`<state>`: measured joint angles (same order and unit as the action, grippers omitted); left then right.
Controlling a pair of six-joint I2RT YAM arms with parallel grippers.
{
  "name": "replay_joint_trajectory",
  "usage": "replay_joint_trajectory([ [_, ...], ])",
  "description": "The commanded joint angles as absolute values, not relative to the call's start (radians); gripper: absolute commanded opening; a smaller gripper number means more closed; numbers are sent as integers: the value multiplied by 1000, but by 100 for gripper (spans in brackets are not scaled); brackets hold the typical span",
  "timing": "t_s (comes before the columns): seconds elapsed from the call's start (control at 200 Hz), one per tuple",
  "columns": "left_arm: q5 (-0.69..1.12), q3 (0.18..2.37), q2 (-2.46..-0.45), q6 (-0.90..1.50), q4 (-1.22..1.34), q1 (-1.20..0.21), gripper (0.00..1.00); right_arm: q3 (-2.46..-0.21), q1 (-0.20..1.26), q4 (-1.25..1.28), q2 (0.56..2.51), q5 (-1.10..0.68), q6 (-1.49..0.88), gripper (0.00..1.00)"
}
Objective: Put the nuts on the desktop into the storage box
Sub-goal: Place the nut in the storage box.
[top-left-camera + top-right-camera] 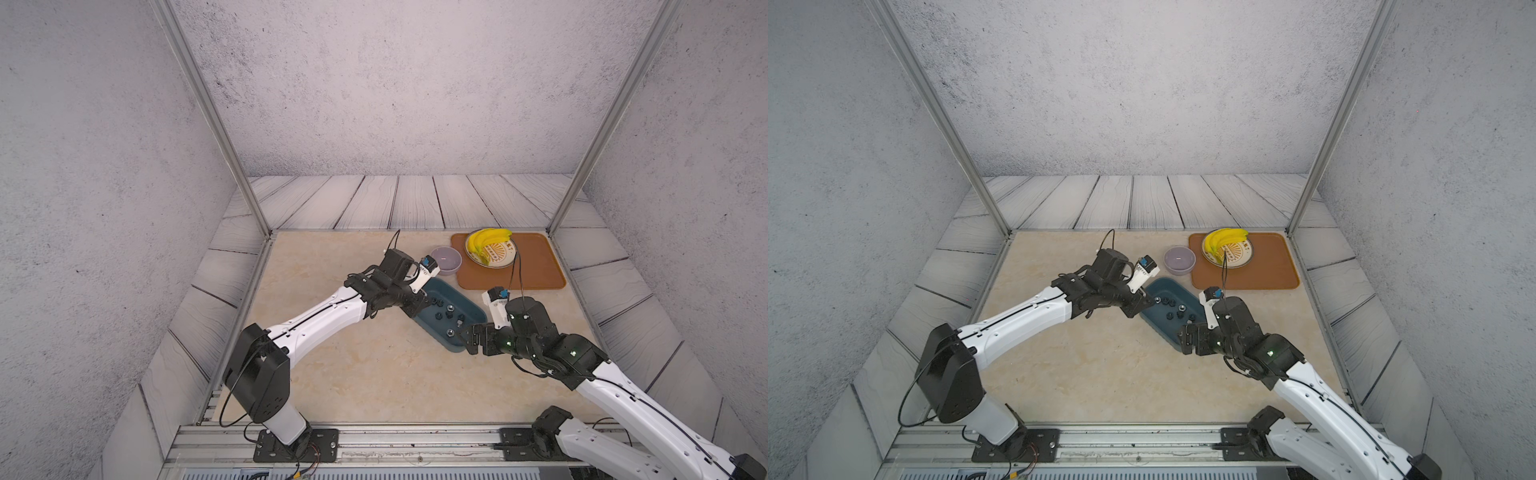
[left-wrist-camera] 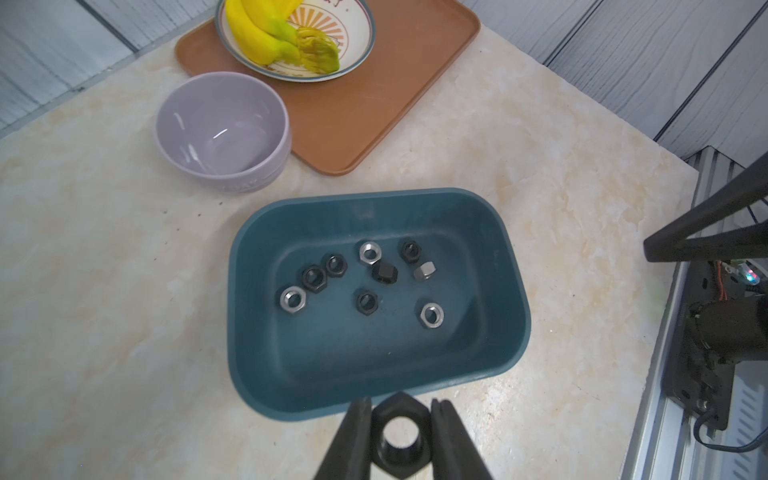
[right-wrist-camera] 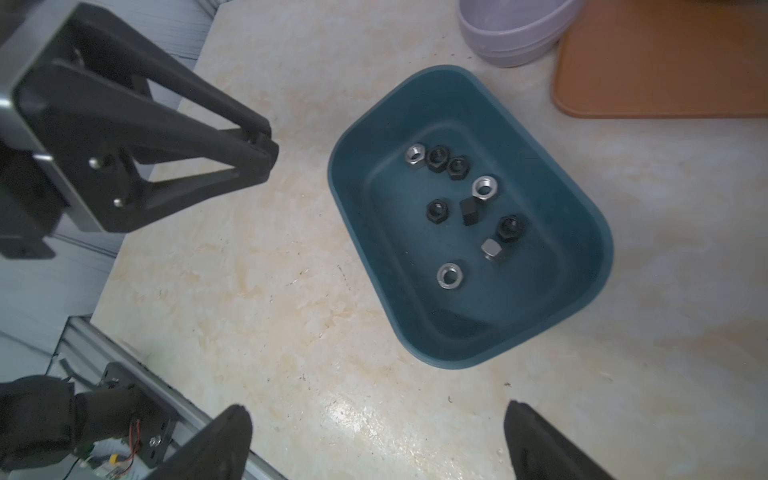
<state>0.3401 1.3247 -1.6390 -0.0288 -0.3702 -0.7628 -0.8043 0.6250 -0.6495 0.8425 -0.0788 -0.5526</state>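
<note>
Counting nuts (image 2: 367,301): ten visible. Nine lie loose on floor of one teal storage box (image 2: 505,249): five black, four silvery, two of these standing on edge. Tenth, black nut (image 2: 399,464), clamped between fingers of left end effector (image 2: 400,402), fingers nearly together, just beside box rim, above desk (image 2: 104,291). Right end effector (image 3: 376,419) spread wide apart, holding nothing, touching nothing, over desk near box's other end. Also one lilac bowl (image 2: 222,129), one orange-brown tray (image 2: 374,116), one plate (image 2: 357,45) with bananas (image 2: 257,37).
</note>
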Motion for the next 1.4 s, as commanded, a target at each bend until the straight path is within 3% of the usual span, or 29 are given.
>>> replay_joint_trajectory([
  [0.0, 330, 1379, -1697, -67, -354, -790, 20, -834, 625, -753, 833, 15, -614, 99],
  [0.31, 279, 1461, -1842, -116, -347, -830, 20, -843, 623, -847, 780, 151, -632, 99],
  [0.911, 190, 1621, -2109, -181, -409, -836, 21, -817, 624, -819, 815, 86, -592, 99],
  [1.396, 326, 1646, -2159, -151, -354, -850, 21, -834, 624, -864, 852, 130, -587, 99],
])
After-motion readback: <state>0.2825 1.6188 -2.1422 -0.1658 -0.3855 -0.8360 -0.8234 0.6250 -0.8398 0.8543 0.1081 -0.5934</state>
